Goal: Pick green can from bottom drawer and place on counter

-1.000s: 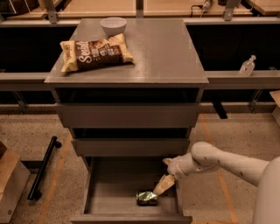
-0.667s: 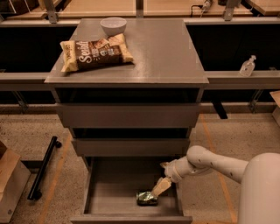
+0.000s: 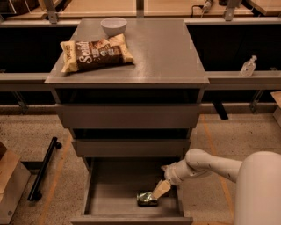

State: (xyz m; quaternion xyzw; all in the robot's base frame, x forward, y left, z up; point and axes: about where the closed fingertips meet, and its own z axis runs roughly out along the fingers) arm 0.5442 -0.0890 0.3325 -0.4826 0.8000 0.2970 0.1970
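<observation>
**Gripper reaching into open drawer, tip at the green can**

Gripper (image 3: 160, 190), tan and tapering, is hanging low inside the bottom drawer (image 3: 109, 186) and angling down and to the left from the end of a smooth, rounded white arm (image 3: 206, 163) that is coming in from the right. It is spread open. Its tip is sitting right at the upper right end of the green can (image 3: 147, 199), which is lying on its side on the drawer floor, near the front wall and right of centre. The can is catching the light, shiny green with paler patches.

The drawer is standing pulled out, a shallow rectangular grey tray with a matte floor and low walls. Above it, the middle drawer (image 3: 131, 147) and the top drawer (image 3: 129, 115) are showing plain flat grey fronts with dark gaps over them.

The counter (image 3: 162, 52), flat, smooth and grey, is carrying a crinkled brown snack bag (image 3: 96, 53) with pale lettering on its left half and a small round white bowl (image 3: 113, 25) just behind the bag, near the back edge.

A small clear bottle (image 3: 248, 67) is standing on a grey ledge to the right of the cabinet. On the speckled floor to the left, a black bar (image 3: 43, 169) is lying beside a cardboard box (image 3: 11, 184). Light wooden tabletops (image 3: 109, 8) are running along the back.
</observation>
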